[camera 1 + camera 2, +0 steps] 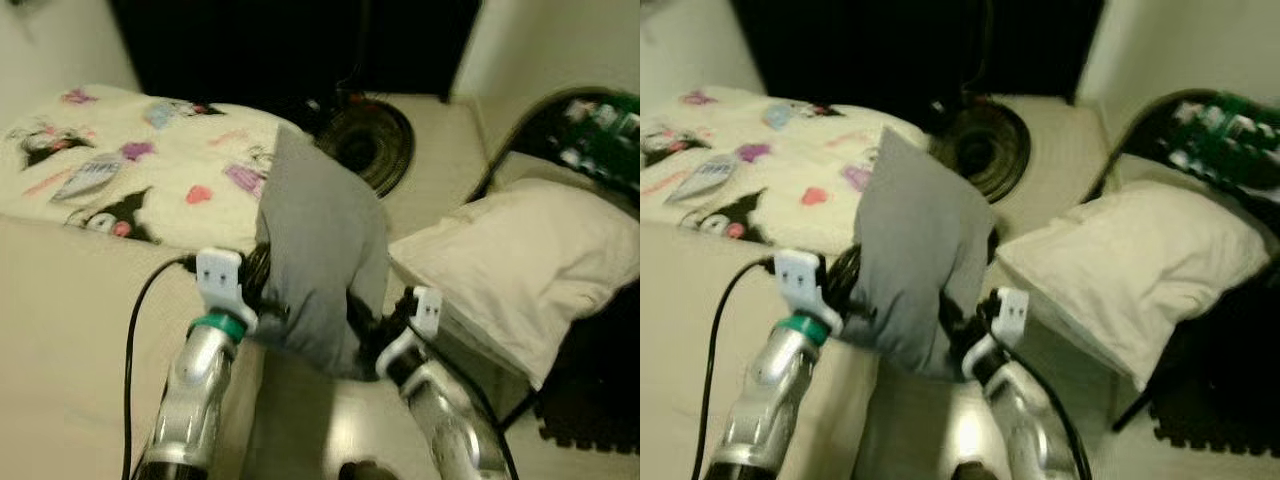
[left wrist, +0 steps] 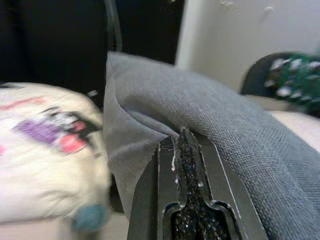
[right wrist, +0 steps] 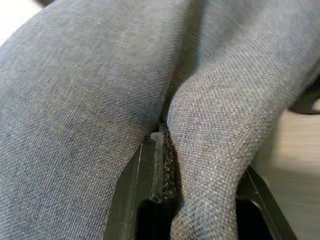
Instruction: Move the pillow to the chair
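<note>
- The pillow (image 1: 318, 262) was grey and made of rough woven cloth. It was held up in the air between the two arms, standing tall with one corner pointing up (its bottom end hung down between the wrists).
- Its cloth was bunched into folds where it was pinched.
- The chair (image 1: 560, 130) was dark and stood to the right, with a big cream cushion (image 1: 525, 262) lying on its seat.
- The pillow was left of the chair, not touching it.
</note>
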Controlling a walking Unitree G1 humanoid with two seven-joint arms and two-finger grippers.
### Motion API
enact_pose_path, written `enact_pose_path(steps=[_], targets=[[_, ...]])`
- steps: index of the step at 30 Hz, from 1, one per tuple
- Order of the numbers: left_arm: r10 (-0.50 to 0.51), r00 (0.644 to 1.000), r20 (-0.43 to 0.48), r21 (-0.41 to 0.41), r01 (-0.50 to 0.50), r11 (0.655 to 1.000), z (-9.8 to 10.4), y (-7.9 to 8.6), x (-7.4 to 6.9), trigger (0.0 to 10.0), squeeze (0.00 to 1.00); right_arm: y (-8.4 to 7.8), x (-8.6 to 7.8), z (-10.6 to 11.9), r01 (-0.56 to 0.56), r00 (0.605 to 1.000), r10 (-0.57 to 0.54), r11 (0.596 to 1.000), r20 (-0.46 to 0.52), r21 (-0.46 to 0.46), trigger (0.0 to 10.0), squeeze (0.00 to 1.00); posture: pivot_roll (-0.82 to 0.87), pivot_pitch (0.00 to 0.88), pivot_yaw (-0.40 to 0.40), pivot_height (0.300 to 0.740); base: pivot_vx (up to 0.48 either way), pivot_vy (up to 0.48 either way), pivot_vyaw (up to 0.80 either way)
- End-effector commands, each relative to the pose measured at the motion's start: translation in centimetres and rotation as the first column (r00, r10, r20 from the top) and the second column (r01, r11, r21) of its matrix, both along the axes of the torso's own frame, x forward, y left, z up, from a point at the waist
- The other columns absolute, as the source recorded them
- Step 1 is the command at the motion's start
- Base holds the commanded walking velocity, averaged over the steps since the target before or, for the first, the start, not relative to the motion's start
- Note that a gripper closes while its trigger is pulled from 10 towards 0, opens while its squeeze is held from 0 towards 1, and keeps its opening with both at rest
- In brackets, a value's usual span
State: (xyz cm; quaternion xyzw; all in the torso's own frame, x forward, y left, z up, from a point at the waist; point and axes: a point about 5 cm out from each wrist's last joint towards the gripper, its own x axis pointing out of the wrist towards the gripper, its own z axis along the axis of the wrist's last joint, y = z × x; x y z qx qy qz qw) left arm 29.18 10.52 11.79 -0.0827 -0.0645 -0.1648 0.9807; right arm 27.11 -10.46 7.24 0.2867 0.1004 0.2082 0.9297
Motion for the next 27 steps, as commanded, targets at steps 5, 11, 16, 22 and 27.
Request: enact_pose_path(steps=[5, 11, 16, 22, 27], targets=[[-0.091, 0.996, 0.006, 0.005, 0.091, 0.996, -0.02, -1.86, -0.34, 10.0, 0.00, 3.22, 0.05, 1.82, -0.091, 0.993, 0.085, 0.993, 0.078, 0.080, 10.0, 0.00, -0.01, 0.020, 0.112, 0.740, 0.000, 0.000, -0.80], [-0.094, 0.996, 0.007, 0.002, 0.094, 0.996, 0.00, -1.90, -0.32, 10.0, 0.00, 3.22, 0.01, 1.83, -0.091, 0.993, 0.085, 0.993, 0.079, 0.077, 10.0, 0.00, -0.01, 0.022, 0.111, 0.740, 0.000, 0.000, -0.80], [-0.096, 0.995, 0.009, -0.002, 0.096, 0.995, 0.02, -1.96, -0.36, 10.0, 0.00, 3.18, 0.06, 1.85, -0.092, 0.993, 0.086, 0.993, 0.080, 0.076, 10.0, 0.00, -0.01, 0.022, 0.110, 0.740, 0.000, 0.000, -0.80], [-0.101, 0.995, 0.010, 0.000, 0.101, 0.995, 0.04, -1.97, -0.43, 10.0, 0.00, 3.29, 0.09, 1.91, -0.095, 0.993, 0.089, 0.992, 0.082, 0.079, 10.0, 0.00, -0.01, 0.021, 0.113, 0.740, 0.000, 0.000, -0.80], [-0.104, 0.995, 0.010, 0.002, 0.104, 0.995, 0.03, -2.00, -0.44, 10.0, 0.00, 3.28, 0.04, 1.87, -0.094, 0.993, 0.088, 0.992, 0.082, 0.079, 10.0, 0.00, -0.01, 0.022, 0.114, 0.740, 0.000, 0.000, -0.80]])
